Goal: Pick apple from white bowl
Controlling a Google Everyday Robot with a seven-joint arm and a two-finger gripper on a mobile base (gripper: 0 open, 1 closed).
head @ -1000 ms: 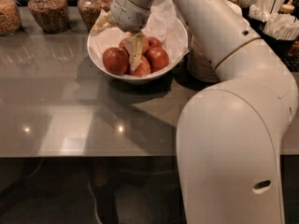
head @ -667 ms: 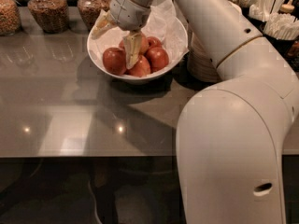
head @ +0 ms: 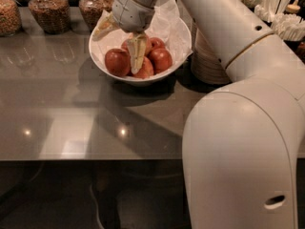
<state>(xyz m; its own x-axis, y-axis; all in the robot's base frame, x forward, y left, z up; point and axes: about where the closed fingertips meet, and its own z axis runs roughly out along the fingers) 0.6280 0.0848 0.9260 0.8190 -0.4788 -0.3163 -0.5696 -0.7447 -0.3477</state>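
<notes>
Your gripper [head: 116, 49] hangs over the wide, round white bowl [head: 143, 81] with its two pale yellowish fingers [head: 138, 56] spread wide apart, pinching nothing. One finger points straight down into the pile of fruit, and the other angles out above the bowl's rim on the jar side. The glossy, deep red round apple [head: 116, 63] sits in the bowl in the gap between those two fingers, just beside the downward finger and seemingly touching it, though you cannot tell for sure. On the far side of that downward finger lie the other red apples [head: 161, 58], packed close together, one of them tucked right under the fingertip. Crinkled white paper [head: 172, 25] lines the bowl and rises behind the fingers. Beyond the outstretched finger stand three glass jars of brown dry goods [head: 46, 12] at the back of the glossy grey table [head: 71, 123]. Past the apples, away from both fingers, a stack of small off-white disposable bowls [head: 206, 63] stands just beside the white bowl, partly behind your thick white robot arm [head: 238, 137].
</notes>
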